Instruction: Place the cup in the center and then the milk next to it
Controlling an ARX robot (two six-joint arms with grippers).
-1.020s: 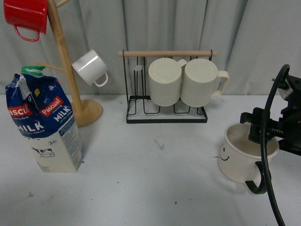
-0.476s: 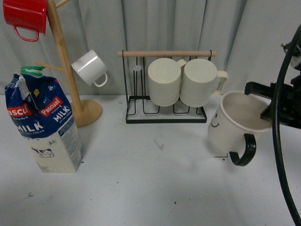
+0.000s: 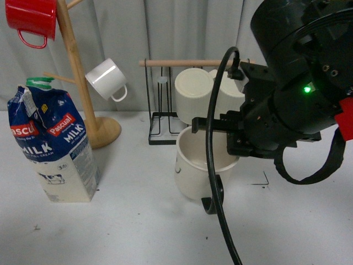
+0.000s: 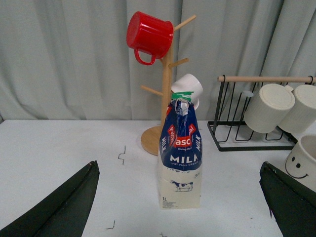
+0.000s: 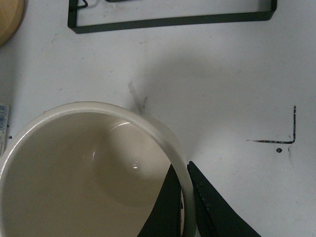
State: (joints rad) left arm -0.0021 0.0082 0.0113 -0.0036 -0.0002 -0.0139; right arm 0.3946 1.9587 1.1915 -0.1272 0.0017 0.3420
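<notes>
Your right gripper (image 5: pixel 181 170) pinches the cup (image 3: pixel 198 165), one of its fingers (image 5: pixel 163 215) inside the rim and one outside. In the front view the arm covers the grip and part of the rim, and you cannot tell whether the cup's base touches the table (image 3: pixel 132 221). Your left gripper (image 4: pixel 178 167) is spread wide and empty, with only two dark finger ends in view; the milk (image 4: pixel 180 148) stands upright beyond and between them, well apart.
</notes>
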